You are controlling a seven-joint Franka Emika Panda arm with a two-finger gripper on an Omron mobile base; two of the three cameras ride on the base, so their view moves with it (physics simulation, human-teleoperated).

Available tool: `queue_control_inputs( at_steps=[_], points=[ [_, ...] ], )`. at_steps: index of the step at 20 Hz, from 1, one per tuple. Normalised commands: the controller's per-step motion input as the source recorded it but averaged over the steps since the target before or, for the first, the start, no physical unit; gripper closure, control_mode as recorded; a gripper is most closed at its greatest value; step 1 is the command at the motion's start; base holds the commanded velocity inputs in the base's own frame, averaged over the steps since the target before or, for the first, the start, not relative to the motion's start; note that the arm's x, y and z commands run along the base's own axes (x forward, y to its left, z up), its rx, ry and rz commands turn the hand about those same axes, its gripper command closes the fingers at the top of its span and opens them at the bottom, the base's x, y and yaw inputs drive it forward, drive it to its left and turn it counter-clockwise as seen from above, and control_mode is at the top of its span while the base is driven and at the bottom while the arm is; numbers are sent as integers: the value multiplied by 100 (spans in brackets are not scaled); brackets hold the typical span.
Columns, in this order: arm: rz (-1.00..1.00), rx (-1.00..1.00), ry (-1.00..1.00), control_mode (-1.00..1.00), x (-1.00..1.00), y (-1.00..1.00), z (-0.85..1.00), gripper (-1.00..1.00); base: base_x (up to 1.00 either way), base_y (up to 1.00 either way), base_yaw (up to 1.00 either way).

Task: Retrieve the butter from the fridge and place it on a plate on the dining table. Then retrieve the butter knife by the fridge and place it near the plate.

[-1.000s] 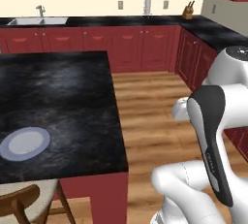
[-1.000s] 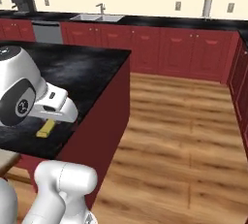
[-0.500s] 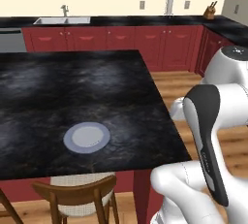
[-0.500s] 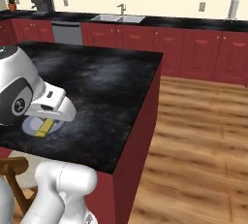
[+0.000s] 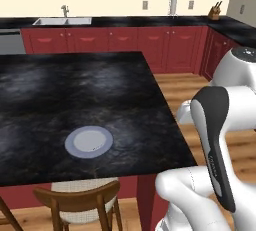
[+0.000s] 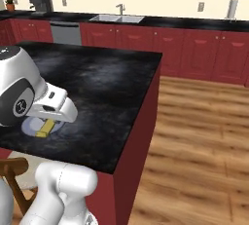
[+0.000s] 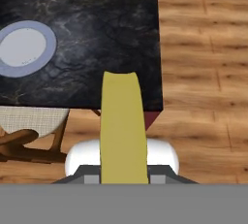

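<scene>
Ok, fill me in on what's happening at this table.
The robot arm is carrying the butter, a yellow stick clamped in its gripper. In the hand view the stick juts out past the corner of the dining table, with the wood floor below. The plate sits bare near the table's front edge, beside a wooden chair. The butter is not on the plate yet; setting it there looks like the next move.

Yellow butter (image 7: pixel 122 126) — black marbled dining table (image 5: pixel 75 90)
</scene>
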Motion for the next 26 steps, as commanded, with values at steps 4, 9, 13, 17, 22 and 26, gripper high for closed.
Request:
queue_control_inputs(
  at_steps=[4,9,13,17,22,26],
  points=[
    [0,0,0,100,0,0,0,100,-60,36,14],
    [0,0,0,100,0,0,0,100,-80,28,7],
    [0,0,0,100,0,0,0,100,-1,56,25],
    [0,0,0,100,0,0,0,100,-19,56,43],
    [0,0,0,100,0,0,0,100,-52,56,47],
    [0,0,0,100,0,0,0,100,-7,59,31]
  ],
)
